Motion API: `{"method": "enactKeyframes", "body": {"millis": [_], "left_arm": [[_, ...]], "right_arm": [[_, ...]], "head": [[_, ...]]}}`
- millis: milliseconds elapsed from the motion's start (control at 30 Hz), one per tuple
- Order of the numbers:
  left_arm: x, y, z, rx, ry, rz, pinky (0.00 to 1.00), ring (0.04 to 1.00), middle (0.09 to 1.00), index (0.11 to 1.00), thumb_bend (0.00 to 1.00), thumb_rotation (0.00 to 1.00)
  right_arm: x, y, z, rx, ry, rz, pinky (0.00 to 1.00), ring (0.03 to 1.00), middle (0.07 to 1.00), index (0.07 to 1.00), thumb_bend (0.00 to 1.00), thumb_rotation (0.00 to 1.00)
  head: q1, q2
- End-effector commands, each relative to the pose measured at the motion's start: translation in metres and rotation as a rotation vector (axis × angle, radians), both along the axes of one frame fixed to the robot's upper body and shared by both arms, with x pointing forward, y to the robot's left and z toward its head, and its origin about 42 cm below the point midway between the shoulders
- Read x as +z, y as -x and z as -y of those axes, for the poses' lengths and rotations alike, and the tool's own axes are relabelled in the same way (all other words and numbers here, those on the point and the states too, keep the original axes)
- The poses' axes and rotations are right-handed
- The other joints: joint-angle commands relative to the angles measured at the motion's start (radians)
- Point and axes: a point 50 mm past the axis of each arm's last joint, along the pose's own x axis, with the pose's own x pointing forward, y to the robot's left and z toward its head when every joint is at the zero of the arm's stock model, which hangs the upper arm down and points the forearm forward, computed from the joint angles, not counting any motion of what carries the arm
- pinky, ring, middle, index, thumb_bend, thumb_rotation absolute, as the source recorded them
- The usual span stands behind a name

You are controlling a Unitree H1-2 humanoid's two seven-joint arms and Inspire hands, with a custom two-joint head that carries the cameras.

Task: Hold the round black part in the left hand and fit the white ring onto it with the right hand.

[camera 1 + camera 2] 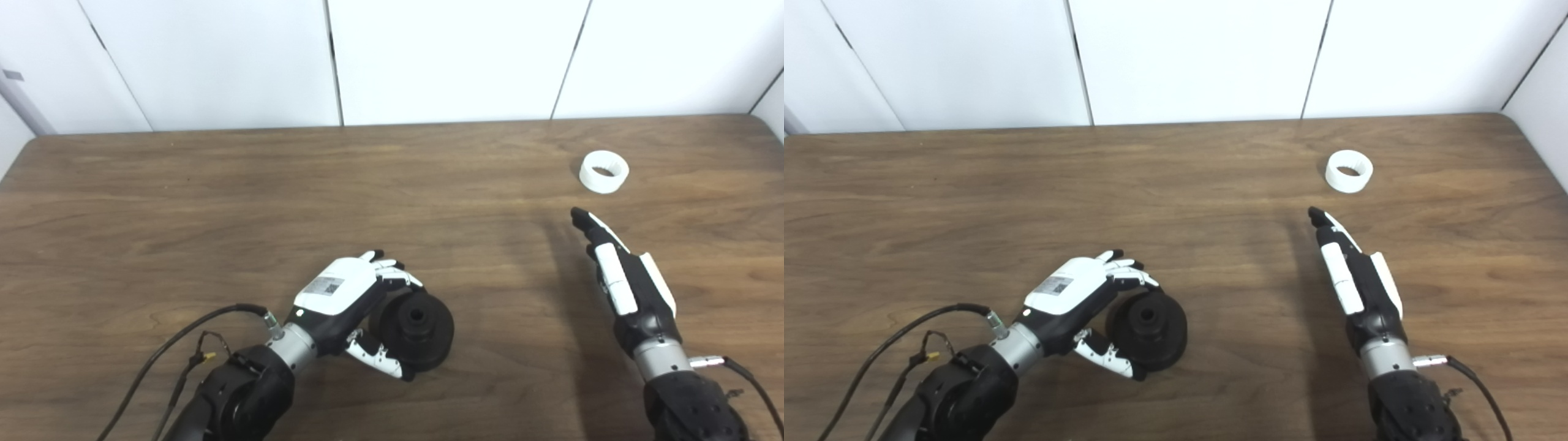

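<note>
The round black part (419, 329) sits near the front of the wooden table (245, 202), a hub with a centre hole facing up and toward me. My left hand (349, 300) is wrapped around its left side, fingers over the top rim and thumb under the front rim; it also shows in the right eye view (1084, 294). The white ring (604, 171) lies flat at the back right of the table. My right hand (618, 275) is open, fingers straight and pointing toward the ring, a short way in front of it and not touching it.
Black cables (177, 343) run from my left wrist across the table's front left. A cable leaves my right wrist (723, 362) at the front right. A white panelled wall (392, 61) stands behind the table's far edge.
</note>
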Motion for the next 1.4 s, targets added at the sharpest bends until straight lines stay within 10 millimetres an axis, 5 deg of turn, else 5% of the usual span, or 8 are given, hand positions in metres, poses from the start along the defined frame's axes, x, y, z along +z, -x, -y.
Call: {"method": "enactKeyframes", "body": {"millis": [0, 533, 667, 800, 1100, 1367], "left_arm": [[-0.007, 0.0, -0.003, 0.003, -0.045, 0.011, 1.0, 0.909, 0.804, 0.481, 0.52, 0.06], [-0.011, -0.001, -0.012, -0.005, -0.108, 0.002, 1.0, 0.905, 0.806, 0.482, 0.53, 0.06], [-0.013, -0.001, -0.013, -0.002, -0.126, 0.001, 1.0, 0.9, 0.802, 0.482, 0.53, 0.06], [-0.018, 0.0, -0.019, -0.001, -0.13, -0.021, 1.0, 0.905, 0.798, 0.482, 0.53, 0.06], [-0.029, 0.003, -0.033, 0.013, -0.159, 0.0, 1.0, 0.874, 0.782, 0.482, 0.53, 0.06], [-0.038, 0.003, -0.036, 0.018, -0.157, 0.003, 1.0, 0.879, 0.785, 0.482, 0.53, 0.06]], "right_arm": [[0.02, -0.009, -0.009, -0.006, -0.027, 0.092, 1.0, 0.99, 0.932, 0.902, 0.65, 1.0], [0.017, -0.011, -0.013, -0.011, -0.044, 0.106, 0.94, 0.963, 0.922, 0.895, 0.63, 1.0], [0.014, -0.011, -0.014, -0.009, -0.033, 0.098, 0.93, 0.955, 0.922, 0.894, 0.62, 1.0], [0.007, -0.009, -0.018, 0.003, -0.025, 0.113, 0.92, 0.947, 0.919, 0.893, 0.61, 1.0], [-0.012, -0.006, -0.035, -0.014, 0.003, 0.116, 0.96, 0.934, 0.899, 0.877, 0.59, 1.0], [-0.02, -0.005, -0.04, -0.017, 0.004, 0.126, 0.96, 0.935, 0.906, 0.879, 0.55, 1.0]], "head": [[-0.001, 0.001], [-0.074, -0.003], [-0.099, -0.039], [-0.174, -0.132], [-0.284, -0.25], [-0.293, -0.296]]}}
